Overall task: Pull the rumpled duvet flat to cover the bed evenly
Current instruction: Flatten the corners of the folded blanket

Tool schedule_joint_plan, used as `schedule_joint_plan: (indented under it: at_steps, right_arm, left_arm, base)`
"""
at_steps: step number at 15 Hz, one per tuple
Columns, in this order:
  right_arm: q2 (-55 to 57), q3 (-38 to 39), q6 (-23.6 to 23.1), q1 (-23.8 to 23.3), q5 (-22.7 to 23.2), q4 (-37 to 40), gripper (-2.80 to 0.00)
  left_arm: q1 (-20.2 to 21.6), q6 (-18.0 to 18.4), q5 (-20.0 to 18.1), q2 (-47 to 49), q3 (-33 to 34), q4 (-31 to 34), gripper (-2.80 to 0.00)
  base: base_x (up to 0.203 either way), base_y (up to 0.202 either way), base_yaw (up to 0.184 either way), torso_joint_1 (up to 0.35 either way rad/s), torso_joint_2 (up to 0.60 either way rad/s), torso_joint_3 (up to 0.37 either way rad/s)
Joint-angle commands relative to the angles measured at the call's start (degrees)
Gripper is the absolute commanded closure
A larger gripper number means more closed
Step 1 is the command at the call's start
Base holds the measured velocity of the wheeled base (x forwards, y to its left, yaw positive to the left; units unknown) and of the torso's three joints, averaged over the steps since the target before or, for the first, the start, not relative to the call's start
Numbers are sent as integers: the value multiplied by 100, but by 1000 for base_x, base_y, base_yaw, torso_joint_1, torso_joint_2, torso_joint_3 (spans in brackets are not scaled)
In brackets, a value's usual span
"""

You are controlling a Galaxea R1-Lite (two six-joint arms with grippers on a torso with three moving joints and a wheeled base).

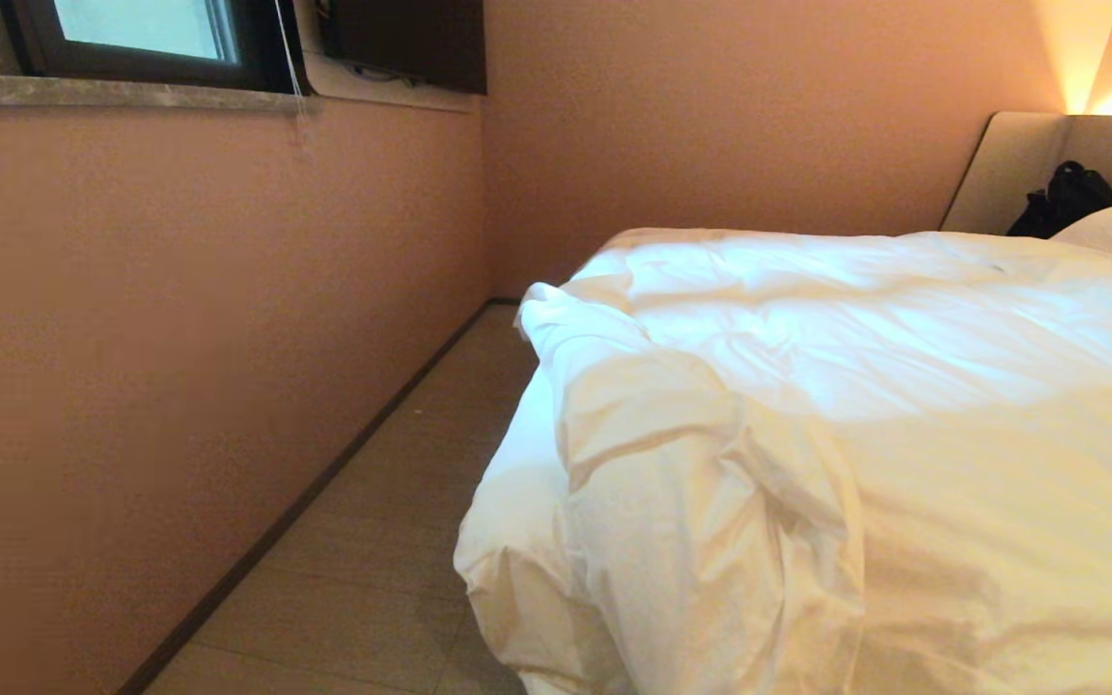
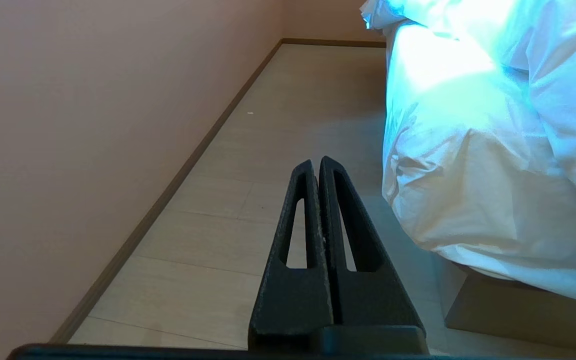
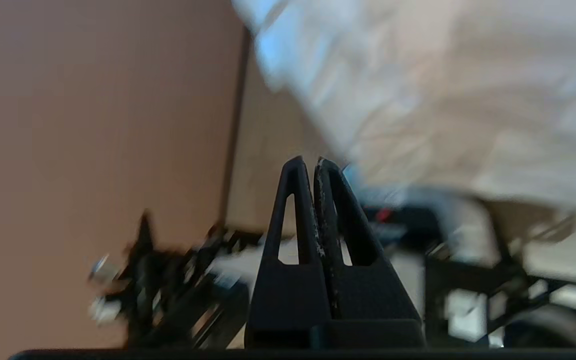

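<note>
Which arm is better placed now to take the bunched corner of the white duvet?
Probably the left: its shut tool points along the floor beside the puffy white duvet hanging off the bed. The right tool, also shut, looks farther away.

Neither of our arms shows in the head view. Our left gripper [image 2: 316, 162] appears in its own wrist view, lower centre of the frame: two black slotted fingers [image 2: 300, 215] pressed together tip to tip, nothing between them. Our right gripper [image 3: 308, 161] sits lower centre of its wrist view, fingers [image 3: 340, 220] likewise closed flat against each other and empty.
</note>
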Motion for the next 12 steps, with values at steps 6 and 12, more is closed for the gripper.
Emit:
schedule_joint_plan:
  at_steps: [6,12]
  right_arm:
    - [-1556,1048,1150,1124,-322,266,0]
    - [-3084,2414,-131,1112,-869,229,0]
  left_arm:
    - [3,0,0,-2,1,0,0]
    - [0,0,0,-2,1,0,0]
  base:
    - [0,0,0,0,0,0]
    - [0,0,0,0,0,0]
